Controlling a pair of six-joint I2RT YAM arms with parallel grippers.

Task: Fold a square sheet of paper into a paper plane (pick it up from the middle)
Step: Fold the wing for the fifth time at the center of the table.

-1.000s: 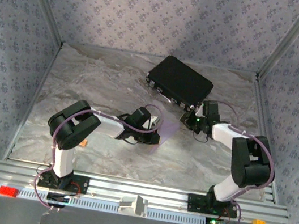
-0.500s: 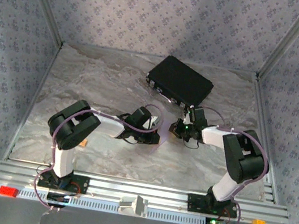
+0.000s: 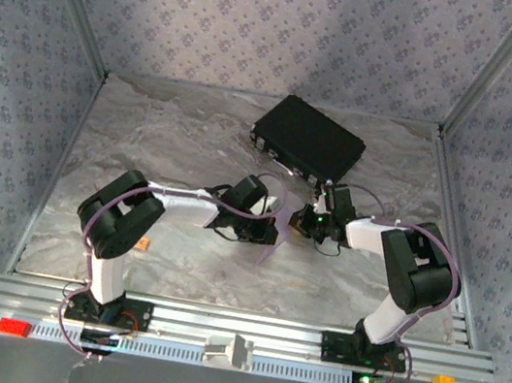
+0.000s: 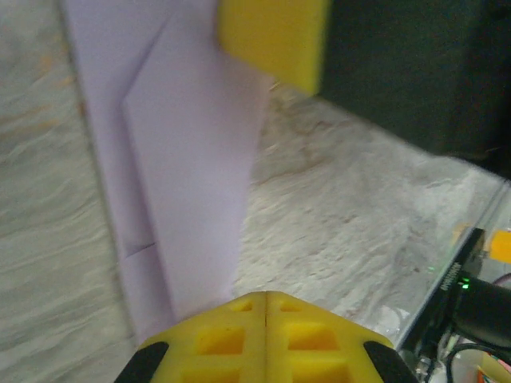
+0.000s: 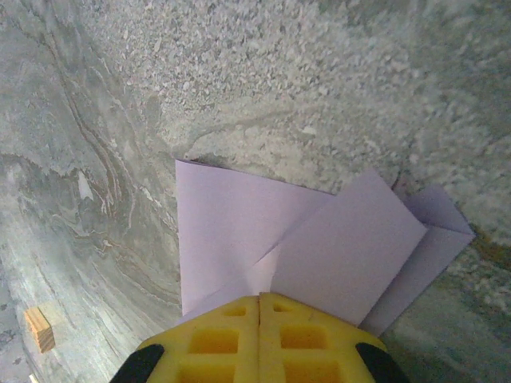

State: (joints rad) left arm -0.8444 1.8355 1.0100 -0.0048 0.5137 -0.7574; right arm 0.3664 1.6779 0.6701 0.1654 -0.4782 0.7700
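Marble table, with the black case at its far side: no shift is noted over the last second

Right arm: it has been swung in from beside the case toward the table's middle. Left arm: it is now raised a little higher than half a second ago

Paper sheet: a second ago it was seen wider and flatter beside the left gripper. Now only a narrow lilac strip is seen, between the two grippers near the table's middle, in front of the case

Jaws: the left gripper is shut beside the sheet, with no paper between its fingers. The right gripper has just been closed on one end of the sheet

Judgement: the sheet is now pinched by the right gripper only, so a crease can be pressed or drawn tight. The plane is not yet finished

Views: the layout of arms and case is given from overhead, but the folds are lost there. From the left wrist, a long slanting crease and a layered flap are shown, and a yellow pad of the right gripper is seen at the far end. From the right wrist, two overlapping flaps are seen meeting above the shut fingers, and a small tan block is seen well apart on the table
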